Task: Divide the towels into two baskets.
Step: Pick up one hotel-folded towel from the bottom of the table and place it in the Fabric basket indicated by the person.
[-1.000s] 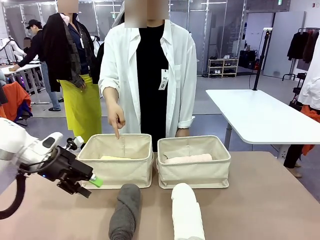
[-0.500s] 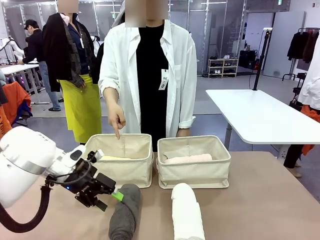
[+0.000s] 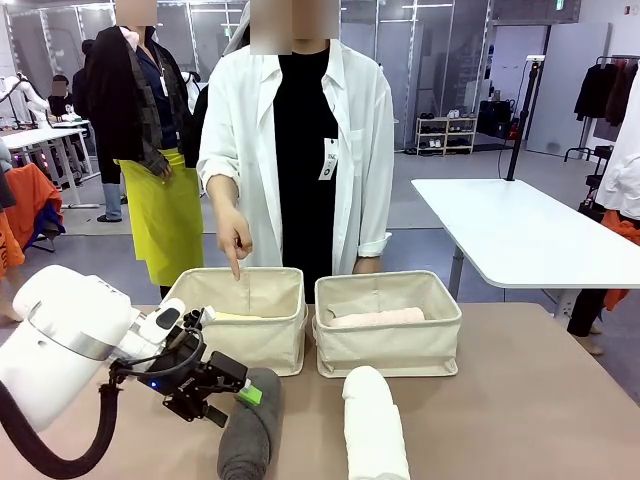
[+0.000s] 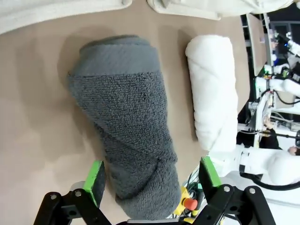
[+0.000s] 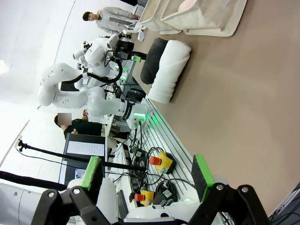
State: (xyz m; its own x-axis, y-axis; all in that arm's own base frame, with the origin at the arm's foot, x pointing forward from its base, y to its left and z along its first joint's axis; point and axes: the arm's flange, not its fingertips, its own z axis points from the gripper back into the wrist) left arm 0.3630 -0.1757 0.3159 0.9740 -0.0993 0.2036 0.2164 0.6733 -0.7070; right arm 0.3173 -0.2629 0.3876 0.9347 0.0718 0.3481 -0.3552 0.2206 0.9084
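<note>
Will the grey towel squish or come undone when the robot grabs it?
The grey towel looks fluffy, so it will probably squish in the left hand. Its outer flap might loosen. Being a round roll, it could roll if pushed sideways.

Nothing here can really be read: the small white tag (image 3: 327, 160) hanging on the front of the person's white coat carries dark print too small to make out, and the lit screen (image 5: 84, 149) on the robot's side has blurred lines of text.
</note>
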